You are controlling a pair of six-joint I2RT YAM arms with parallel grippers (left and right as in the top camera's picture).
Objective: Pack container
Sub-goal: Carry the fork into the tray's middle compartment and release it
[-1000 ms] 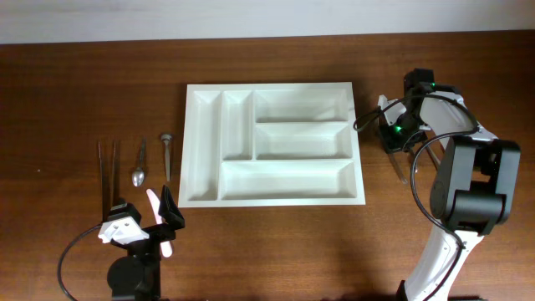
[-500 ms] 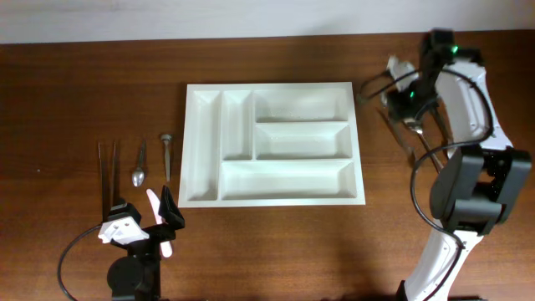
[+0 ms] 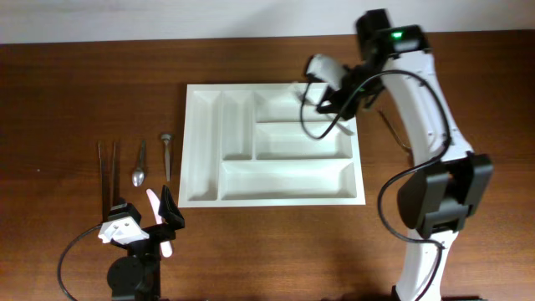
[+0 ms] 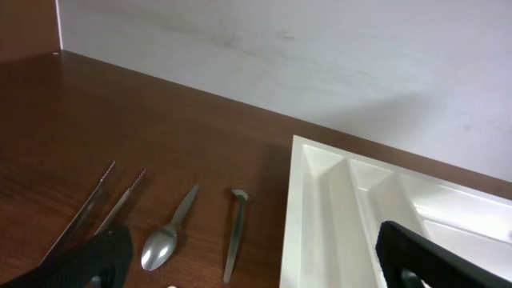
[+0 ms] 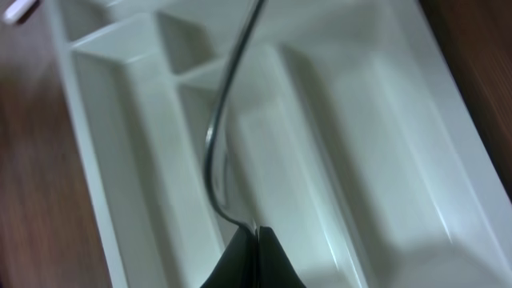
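The white five-compartment container lies mid-table; it also shows in the left wrist view and fills the right wrist view. My right gripper hovers over its upper right wide compartment, shut on a thin curved metal cutlery piece that sticks out ahead of the jaws; its head is blurred. My left gripper is open and empty, raised well above the table at the front left, with its fingers spread wide. Beyond it lie a spoon and a metal utensil.
Left of the container lie thin tongs, the spoon and the short metal utensil. A pink item lies by the left gripper. A thin utensil lies on the table right of the container.
My right arm has swung left from the table's right side to over the container, carrying the metal cutlery piece. The left arm has not moved.
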